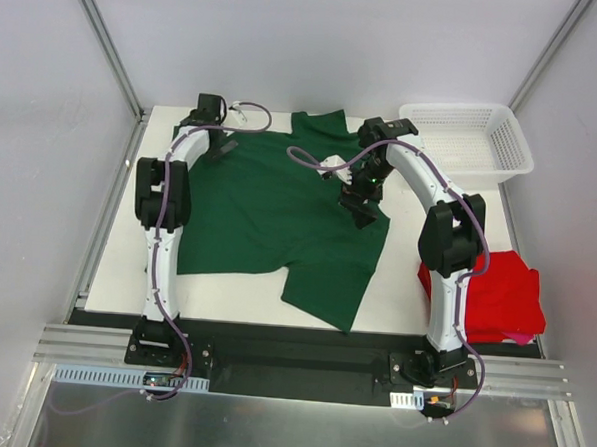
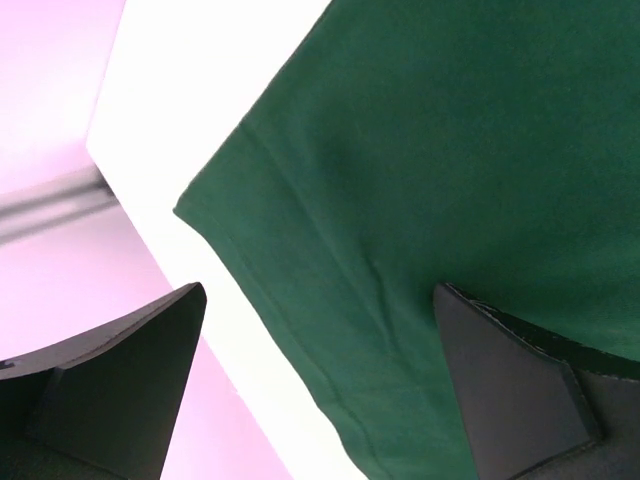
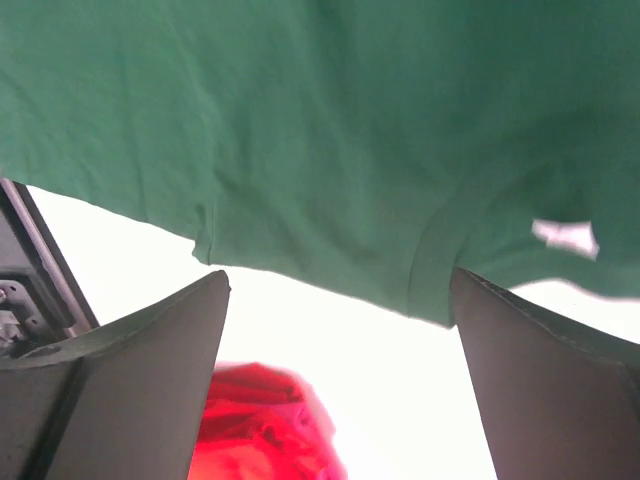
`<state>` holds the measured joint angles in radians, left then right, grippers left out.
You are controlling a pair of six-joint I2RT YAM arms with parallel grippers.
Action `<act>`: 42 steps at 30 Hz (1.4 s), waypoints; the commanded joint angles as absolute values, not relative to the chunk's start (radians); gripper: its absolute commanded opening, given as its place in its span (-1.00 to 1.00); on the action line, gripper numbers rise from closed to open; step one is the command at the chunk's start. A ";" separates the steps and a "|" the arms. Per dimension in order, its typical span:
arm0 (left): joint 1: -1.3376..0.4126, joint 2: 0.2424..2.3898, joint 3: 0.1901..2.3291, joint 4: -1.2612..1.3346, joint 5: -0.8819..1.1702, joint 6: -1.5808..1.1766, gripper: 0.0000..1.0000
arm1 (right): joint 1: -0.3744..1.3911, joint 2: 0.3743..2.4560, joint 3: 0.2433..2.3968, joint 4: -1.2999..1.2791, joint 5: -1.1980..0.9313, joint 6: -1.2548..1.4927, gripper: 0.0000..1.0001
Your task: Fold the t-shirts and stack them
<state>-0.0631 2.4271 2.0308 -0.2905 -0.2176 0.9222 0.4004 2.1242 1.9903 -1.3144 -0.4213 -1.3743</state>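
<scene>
The dark green t-shirt [image 1: 269,212] lies spread flat over the middle of the desk [image 1: 224,298], reaching from the far left corner towards the near edge, with one part pointing to the near edge at the centre and another to the far edge. The left tool [image 2: 318,290] hangs over the far left corner of the desk, its jaws wide apart and grasping nothing. The shirt's hemmed edge and corner lie right below it: one finger stands over the cloth, the other over bare desk beside the edge. Whether the fingers touch the cloth cannot be told.

The right tool [image 3: 340,275] hangs over the shirt's right part, nearer the far edge than the near one, jaws likewise released and empty. Below it a seamed edge of the green cloth runs across, with a small white patch [image 3: 565,237] on the cloth to one side.

The bright red t-shirt [image 1: 505,294] lies crumpled at the near right corner of the desk, well apart from both tools and partly hidden behind the right arm in the top view. A white mesh basket [image 1: 512,160] stands at the far right corner. The right arm arches over the green shirt's right side.
</scene>
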 commanded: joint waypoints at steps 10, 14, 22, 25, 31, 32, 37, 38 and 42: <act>-0.080 1.836 1.700 -0.327 -0.057 0.671 0.99 | 0.410 2.106 1.971 -0.886 -0.141 -1.175 0.93; -0.107 1.732 1.600 -0.397 -0.012 0.615 0.99 | 0.411 2.180 2.002 -0.708 -0.094 -1.173 0.93; -0.109 1.609 1.333 -0.532 0.023 0.534 0.99 | 0.422 2.353 2.052 -0.306 0.118 -1.287 0.93; -0.109 1.575 1.281 -0.567 0.021 0.528 0.99 | 0.423 2.394 2.066 -0.208 0.166 -1.322 0.93; -0.109 1.542 1.204 -0.600 0.021 0.508 0.99 | 0.426 2.434 2.109 -0.199 0.180 -1.338 0.93; -0.109 1.543 1.194 -0.603 0.021 0.502 0.99 | 0.428 2.433 2.102 -0.201 0.173 -1.345 0.93; -0.123 1.559 1.181 -0.606 0.034 0.474 0.99 | 0.430 2.434 2.074 -0.196 0.181 -1.354 0.93; -0.129 1.563 1.178 -0.606 0.035 0.471 0.99 | 0.430 2.436 2.072 -0.190 0.187 -1.356 0.93; -0.147 1.580 1.177 -0.604 0.038 0.480 0.99 | 0.428 2.444 2.077 -0.157 0.228 -1.387 0.93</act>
